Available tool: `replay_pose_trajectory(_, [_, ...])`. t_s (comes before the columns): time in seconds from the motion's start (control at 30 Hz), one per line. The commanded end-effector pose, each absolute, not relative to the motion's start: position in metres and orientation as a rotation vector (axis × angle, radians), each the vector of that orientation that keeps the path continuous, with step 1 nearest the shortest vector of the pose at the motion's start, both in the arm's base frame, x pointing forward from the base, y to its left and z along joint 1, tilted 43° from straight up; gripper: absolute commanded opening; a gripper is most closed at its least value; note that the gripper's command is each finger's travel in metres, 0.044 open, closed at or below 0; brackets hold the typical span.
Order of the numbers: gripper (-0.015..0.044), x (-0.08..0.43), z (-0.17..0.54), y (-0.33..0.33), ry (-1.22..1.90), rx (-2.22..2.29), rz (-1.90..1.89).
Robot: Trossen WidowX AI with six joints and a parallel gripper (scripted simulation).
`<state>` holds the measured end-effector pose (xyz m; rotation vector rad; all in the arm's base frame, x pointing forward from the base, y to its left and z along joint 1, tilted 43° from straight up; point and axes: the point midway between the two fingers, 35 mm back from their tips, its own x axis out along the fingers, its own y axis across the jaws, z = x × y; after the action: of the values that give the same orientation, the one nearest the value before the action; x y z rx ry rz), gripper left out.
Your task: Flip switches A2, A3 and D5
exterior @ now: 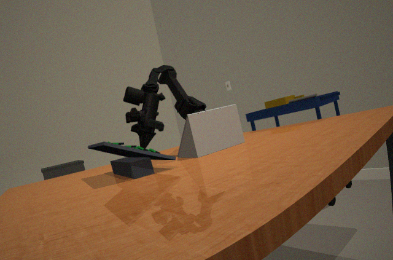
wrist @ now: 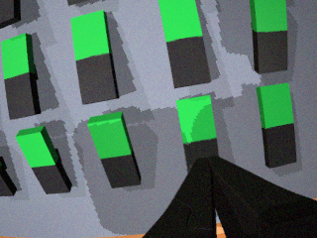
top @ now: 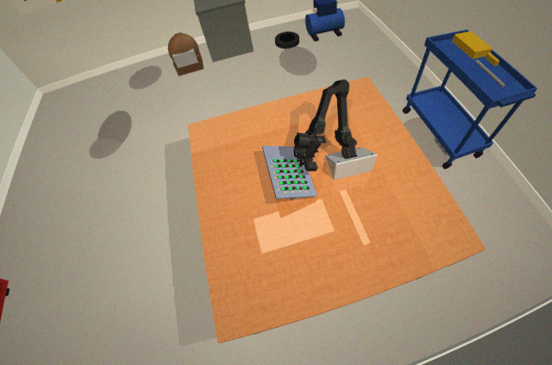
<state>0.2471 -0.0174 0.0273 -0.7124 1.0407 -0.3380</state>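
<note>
My closed, empty claw (top: 304,163) (exterior: 143,147) (wrist: 208,167) is at the near-row rocker switches of the tilted switch panel (top: 277,195) (exterior: 104,147) (wrist: 94,139); panel lettering is illegible; the wedge-shaped base (top: 356,166) (exterior: 215,131) stands beside the panel

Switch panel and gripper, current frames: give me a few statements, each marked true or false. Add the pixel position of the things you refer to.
1. The gripper (top: 311,167) (exterior: 143,148) (wrist: 208,167) is closed. True.
2. The panel (top: 277,151) (exterior: 104,146) (wrist: 45,215) lies flat on the table (top: 401,218) (exterior: 269,168). False: it is tilted, with a dark block (exterior: 131,168) under it.
3. The arm's fingertips are over the black part of a switch in the wrist view. True.
4. The switches are red and white. False: they are green and black.
5. The yellow object (top: 471,44) (exterior: 279,101) sits on the blue cart (top: 512,95) (exterior: 253,115). True.
6. The blue cart stands on the table. False: it stands on the floor beside it.
</note>
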Motion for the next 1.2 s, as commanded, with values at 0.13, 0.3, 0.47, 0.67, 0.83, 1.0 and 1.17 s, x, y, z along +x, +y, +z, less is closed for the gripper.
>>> replay_pose_trajectory(0.13, [0.0, 0.2475, 0.026, -0.0173, 1.043, -0.713, -0.331])
replay_pose_trajectory(0.3, [0.0, 0.2478, 0.0255, -0.0177, 1.043, -0.713, -0.331])
replay_pose_trajectory(0.47, [0.0, 0.2481, 0.0251, -0.0181, 1.043, -0.713, -0.331])
replay_pose_trajectory(0.67, [0.0, 0.2485, 0.0245, -0.0185, 1.043, -0.713, -0.331])
replay_pose_trajectory(0.83, [0.0, 0.2488, 0.0241, -0.0189, 1.043, -0.713, -0.331])
replay_pose_trajectory(1.0, [0.0, 0.2491, 0.0236, -0.0193, 1.043, -0.713, -0.331])
replay_pose_trajectory(1.17, [0.0, 0.2494, 0.0232, -0.0197, 1.043, -0.713, -0.331])
